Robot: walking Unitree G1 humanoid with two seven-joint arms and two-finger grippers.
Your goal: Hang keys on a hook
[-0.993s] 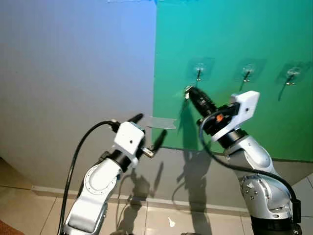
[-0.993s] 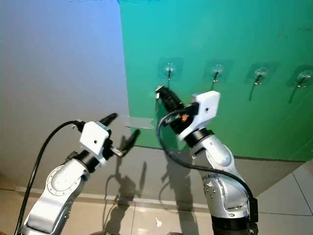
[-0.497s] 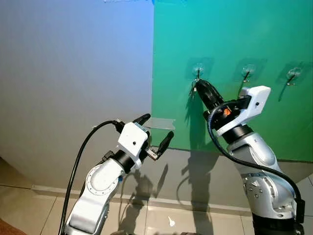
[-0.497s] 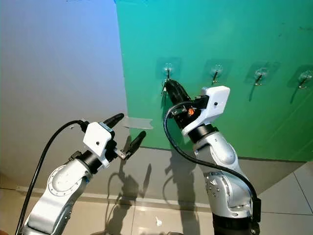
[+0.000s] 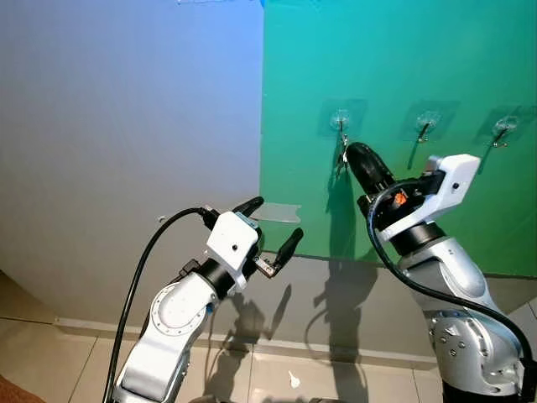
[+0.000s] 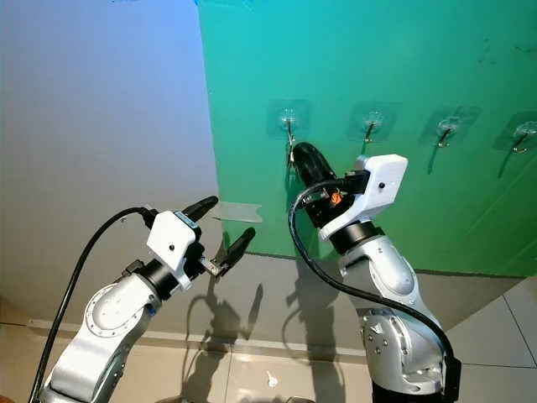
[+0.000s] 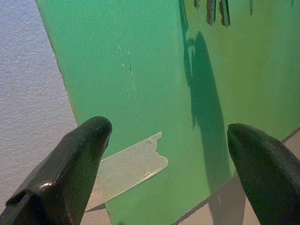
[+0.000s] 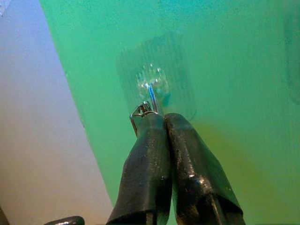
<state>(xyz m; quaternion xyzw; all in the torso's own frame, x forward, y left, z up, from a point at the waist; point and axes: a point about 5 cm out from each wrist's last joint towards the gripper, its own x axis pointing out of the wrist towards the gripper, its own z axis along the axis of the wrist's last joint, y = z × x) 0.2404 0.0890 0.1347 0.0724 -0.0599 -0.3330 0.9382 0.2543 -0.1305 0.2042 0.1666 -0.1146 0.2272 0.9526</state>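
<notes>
My right gripper (image 5: 347,152) is raised against the green board (image 5: 403,67), its tips just under the leftmost clear adhesive hook (image 5: 340,121). Its fingers are shut on the keys, of which a thin metal ring (image 8: 139,111) shows, poking out beside the tips and touching the base of the hook (image 8: 152,89); whether the ring is over the hook I cannot tell. My left gripper (image 5: 273,220) is open and holds nothing, lower and to the left, in front of the board's edge.
Three more clear hooks (image 5: 426,124) (image 5: 502,128) sit to the right on the board. A strip of tape (image 5: 277,211) holds the board's left edge to the grey wall (image 5: 126,126). Tiled floor lies below, with a small white scrap (image 5: 293,379).
My right gripper has moved up and to the right, from left of and below the leftmost hook to right beneath it. The left arm has shifted slightly right, still open.
</notes>
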